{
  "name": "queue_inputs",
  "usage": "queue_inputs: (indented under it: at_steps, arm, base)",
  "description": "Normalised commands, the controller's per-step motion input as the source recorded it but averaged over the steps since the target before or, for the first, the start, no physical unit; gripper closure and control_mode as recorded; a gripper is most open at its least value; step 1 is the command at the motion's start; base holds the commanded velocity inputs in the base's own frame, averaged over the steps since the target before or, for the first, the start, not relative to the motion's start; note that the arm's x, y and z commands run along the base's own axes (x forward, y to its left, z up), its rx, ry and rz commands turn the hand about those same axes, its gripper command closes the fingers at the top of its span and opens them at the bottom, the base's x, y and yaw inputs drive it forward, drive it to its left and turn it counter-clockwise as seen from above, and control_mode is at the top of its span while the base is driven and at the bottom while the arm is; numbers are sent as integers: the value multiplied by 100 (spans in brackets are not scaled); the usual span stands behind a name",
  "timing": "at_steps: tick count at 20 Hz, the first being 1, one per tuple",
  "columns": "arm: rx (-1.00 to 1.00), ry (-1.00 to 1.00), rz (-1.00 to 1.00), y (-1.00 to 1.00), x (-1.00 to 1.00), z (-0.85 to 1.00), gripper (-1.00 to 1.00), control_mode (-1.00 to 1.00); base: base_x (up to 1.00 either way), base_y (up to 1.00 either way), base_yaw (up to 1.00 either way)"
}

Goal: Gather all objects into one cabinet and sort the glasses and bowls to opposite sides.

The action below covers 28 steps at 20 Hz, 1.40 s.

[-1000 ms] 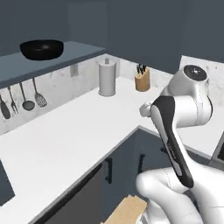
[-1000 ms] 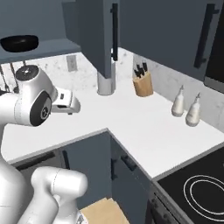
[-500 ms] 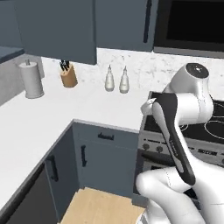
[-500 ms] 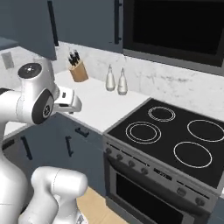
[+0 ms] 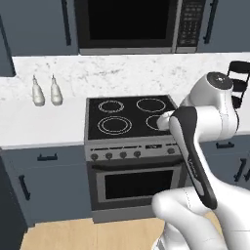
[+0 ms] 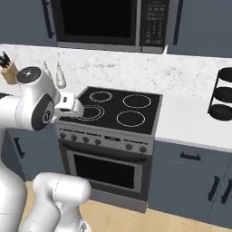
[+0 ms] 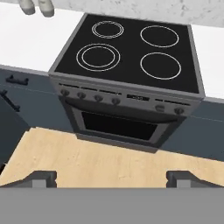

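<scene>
The glasses, the bowls and the other objects are out of view. My gripper [image 7: 113, 178] is open, its two dark fingertips [image 7: 43, 177] standing far apart with nothing between them. It hangs over the wooden floor in front of the stove [image 7: 131, 48] and looks down at it. Dark blue-grey wall cabinet doors with long black bar handles flank the microwave, one on the left [image 5: 44, 24] and one on the right [image 5: 227, 22]. Both are shut, but another at the far left stands open, and I cannot tell which of them is the task's cabinet.
A black stove [image 5: 129, 117] with an oven sits under the microwave [image 5: 132, 24]. Two white bottles [image 5: 46, 92] stand on the counter to its left. On the right counter is a black three-tier rack [image 6: 223, 93]. At far left is a knife block [image 6: 7, 70].
The base has turned right: the views swept from the corner counter and the shelf with the black bowl to the stove. The gripper stays open.
</scene>
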Motion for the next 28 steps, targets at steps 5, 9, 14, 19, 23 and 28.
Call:
queue_inputs:
  at_steps: [5,9,14,19,23,28]
  arm:
    - [0,0,0,0,0,0,-100,100]
    - [0,0,0,0,0,0,-100,100]
    - [0,0,0,0,0,0,-100,100]
    - [0,0,0,0,0,0,-100,100]
    - [0,0,0,0,0,0,-100,100]
    - [0,0,0,0,0,0,-100,100]
  base:
    - [-2,-99,-28]
    - [0,-100,0]
    - [0,-100,0]
    - [-3,-100,0]
    - [0,-100,0]
    - [30,-100,0]
